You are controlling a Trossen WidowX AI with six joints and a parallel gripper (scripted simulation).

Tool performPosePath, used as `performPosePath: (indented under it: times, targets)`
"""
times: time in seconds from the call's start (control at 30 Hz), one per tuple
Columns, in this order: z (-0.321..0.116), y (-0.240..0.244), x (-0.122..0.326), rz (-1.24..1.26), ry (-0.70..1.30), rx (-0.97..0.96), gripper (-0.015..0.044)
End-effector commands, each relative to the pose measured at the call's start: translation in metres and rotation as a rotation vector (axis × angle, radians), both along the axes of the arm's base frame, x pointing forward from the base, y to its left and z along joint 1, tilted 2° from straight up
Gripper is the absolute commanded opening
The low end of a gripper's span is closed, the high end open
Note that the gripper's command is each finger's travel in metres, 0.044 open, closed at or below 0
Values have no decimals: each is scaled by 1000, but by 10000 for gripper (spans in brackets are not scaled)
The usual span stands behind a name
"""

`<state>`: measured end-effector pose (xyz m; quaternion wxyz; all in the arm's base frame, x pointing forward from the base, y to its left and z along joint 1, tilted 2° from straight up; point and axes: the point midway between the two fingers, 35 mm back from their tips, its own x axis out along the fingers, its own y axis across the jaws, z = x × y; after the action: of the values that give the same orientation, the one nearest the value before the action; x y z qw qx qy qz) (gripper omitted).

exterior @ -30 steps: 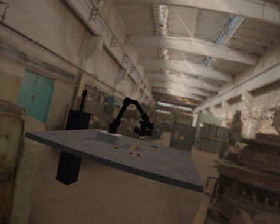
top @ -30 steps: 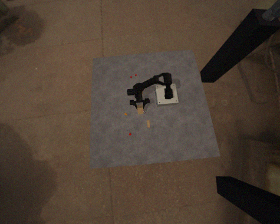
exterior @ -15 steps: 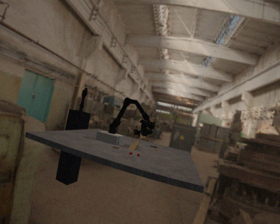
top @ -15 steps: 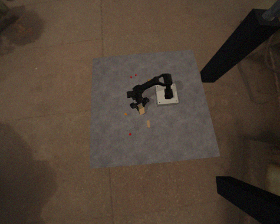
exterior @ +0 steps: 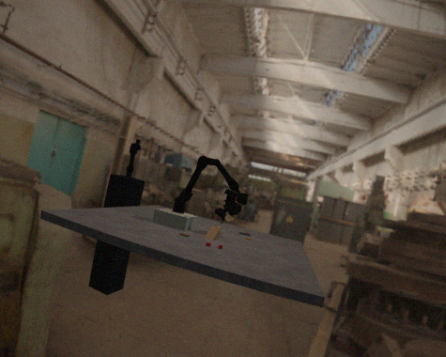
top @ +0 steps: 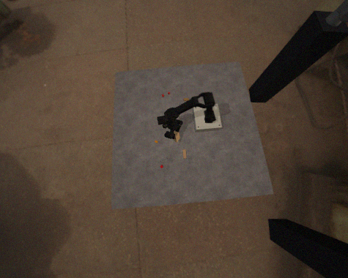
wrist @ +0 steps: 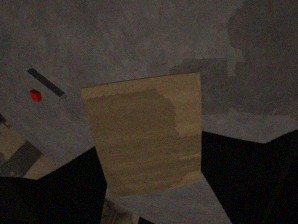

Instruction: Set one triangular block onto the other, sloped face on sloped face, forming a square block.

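One tan wooden triangular block (top: pixel 177 137) (exterior: pixel 229 218) (wrist: pixel 145 135) is between the fingers of my gripper (top: pixel 175 132) (exterior: pixel 226 215) (wrist: pixel 148 140), which is shut on it. The held block hangs above the table, with a broad flat face toward the wrist camera. Its exact tilt is hard to tell in the top and exterior views. The other tan block (top: pixel 184 153) (exterior: pixel 213 232) rests on the table. In the top view it is hidden under the arm; in the exterior view it lies just behind the two small red pieces. I cannot make it out in the wrist view.
The grey table (top: pixel 215 168) (exterior: pixel 267 268) also bears two small red pieces (top: pixel 163 95) (exterior: pixel 208 244), another red piece (top: pixel 162 166), a small orange piece (top: pixel 156 141) (exterior: pixel 248 239), a flat orange piece (top: pixel 186 99) (exterior: pixel 184 234) and a dark strip (wrist: pixel 46 82). The arm's pale base (top: pixel 204 126) (exterior: pixel 165 218) stands nearby.
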<state>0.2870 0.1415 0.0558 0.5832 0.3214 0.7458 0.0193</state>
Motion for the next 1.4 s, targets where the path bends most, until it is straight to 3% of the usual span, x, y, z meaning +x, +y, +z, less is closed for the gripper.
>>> performPosePath:
  times: [0.0,1.37]
  targets:
    - [3,2,1,130,-81,-21,0]
    - [13,10,1,1422,-564,-209,0]
